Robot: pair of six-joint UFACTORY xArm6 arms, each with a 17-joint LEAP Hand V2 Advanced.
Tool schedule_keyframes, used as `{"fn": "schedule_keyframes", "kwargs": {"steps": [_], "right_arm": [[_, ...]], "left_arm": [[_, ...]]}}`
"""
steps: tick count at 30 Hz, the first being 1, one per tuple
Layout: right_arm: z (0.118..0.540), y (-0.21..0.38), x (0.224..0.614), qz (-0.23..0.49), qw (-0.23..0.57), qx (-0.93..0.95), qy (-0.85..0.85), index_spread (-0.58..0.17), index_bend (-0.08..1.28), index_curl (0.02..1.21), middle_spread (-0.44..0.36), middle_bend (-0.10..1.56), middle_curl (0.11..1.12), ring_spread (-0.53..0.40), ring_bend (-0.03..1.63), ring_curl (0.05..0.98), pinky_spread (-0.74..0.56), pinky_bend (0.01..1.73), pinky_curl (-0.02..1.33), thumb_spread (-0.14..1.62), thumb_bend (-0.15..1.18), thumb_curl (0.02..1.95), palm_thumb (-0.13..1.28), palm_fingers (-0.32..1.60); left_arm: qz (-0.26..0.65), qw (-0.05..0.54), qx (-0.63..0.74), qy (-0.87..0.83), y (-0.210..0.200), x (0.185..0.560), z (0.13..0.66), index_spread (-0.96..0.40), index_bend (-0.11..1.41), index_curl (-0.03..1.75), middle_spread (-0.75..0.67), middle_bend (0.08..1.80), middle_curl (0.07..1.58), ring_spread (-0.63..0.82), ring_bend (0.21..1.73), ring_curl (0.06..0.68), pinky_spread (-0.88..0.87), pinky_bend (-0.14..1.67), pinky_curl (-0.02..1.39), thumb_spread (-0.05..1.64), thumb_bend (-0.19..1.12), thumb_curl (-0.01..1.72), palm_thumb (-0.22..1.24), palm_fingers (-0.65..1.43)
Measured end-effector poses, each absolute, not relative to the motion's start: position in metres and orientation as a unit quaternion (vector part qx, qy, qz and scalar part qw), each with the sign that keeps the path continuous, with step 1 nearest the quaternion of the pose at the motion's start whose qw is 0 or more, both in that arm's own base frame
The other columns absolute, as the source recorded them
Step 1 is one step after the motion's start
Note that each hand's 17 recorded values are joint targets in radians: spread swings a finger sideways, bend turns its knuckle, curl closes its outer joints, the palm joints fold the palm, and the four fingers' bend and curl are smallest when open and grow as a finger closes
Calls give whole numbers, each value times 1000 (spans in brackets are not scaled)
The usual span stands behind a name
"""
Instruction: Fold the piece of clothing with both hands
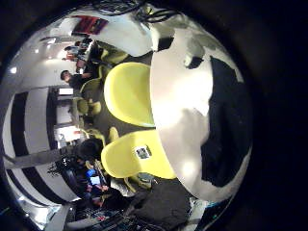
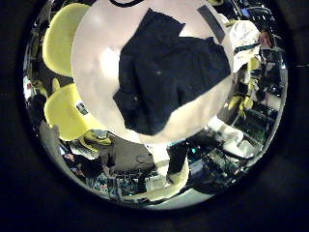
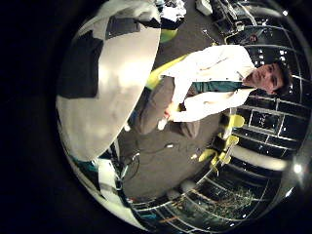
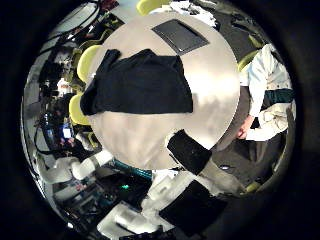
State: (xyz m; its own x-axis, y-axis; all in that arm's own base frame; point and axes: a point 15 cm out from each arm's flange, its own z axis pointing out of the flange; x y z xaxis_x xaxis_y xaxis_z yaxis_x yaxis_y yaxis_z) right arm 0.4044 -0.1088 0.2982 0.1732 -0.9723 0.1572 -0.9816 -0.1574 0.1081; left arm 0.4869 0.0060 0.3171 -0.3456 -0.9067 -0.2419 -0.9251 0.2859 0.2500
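A dark garment lies spread out on a pale round table, crumpled at one side. The right thumb side palm view shows the same garment flat, far below the palm. Both hands hang high over the table, well apart from the cloth. A straight finger part of my right hand reaches into its view and holds nothing. A thin dark finger part of my left hand also shows, with nothing in it. The garment's edge appears in the left little finger side palm view.
A flat dark rectangular thing lies on the table beyond the garment. Yellow chairs stand round the table's edge. A white arm shows beside the table.
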Motion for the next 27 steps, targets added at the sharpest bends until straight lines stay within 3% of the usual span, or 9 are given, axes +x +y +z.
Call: {"fn": "schedule_keyframes", "kwargs": {"steps": [4,10,17,27], "right_arm": [[266,-107,402,-10,113,767,-631,-365,164,295,-87,396,382,-35,702,288,376,593,347,1150,-32,369,474,195],[213,-79,407,-59,147,784,-600,-329,154,287,-60,362,370,-6,668,270,363,601,332,1091,-38,338,407,160],[178,-63,411,-81,167,784,-593,-277,146,275,-5,327,361,37,654,262,360,614,323,1049,-27,323,390,124],[179,-57,422,-68,161,786,-593,-263,147,263,11,310,356,75,633,252,359,622,306,1033,-23,320,414,114]], "left_arm": [[198,-14,-552,810,-2,445,277,-67,117,244,316,185,365,465,595,249,581,230,439,693,-71,274,-65,-73],[200,-18,-532,823,-18,417,211,-82,123,223,280,189,350,464,595,244,567,245,413,725,-64,272,-54,-48],[185,-26,-553,812,-16,420,192,-85,123,211,266,189,340,453,605,241,559,268,393,754,-58,272,-46,-37],[156,-2,-586,795,-29,436,174,-51,166,240,183,218,353,383,608,233,538,296,369,890,-19,294,58,75]]}}
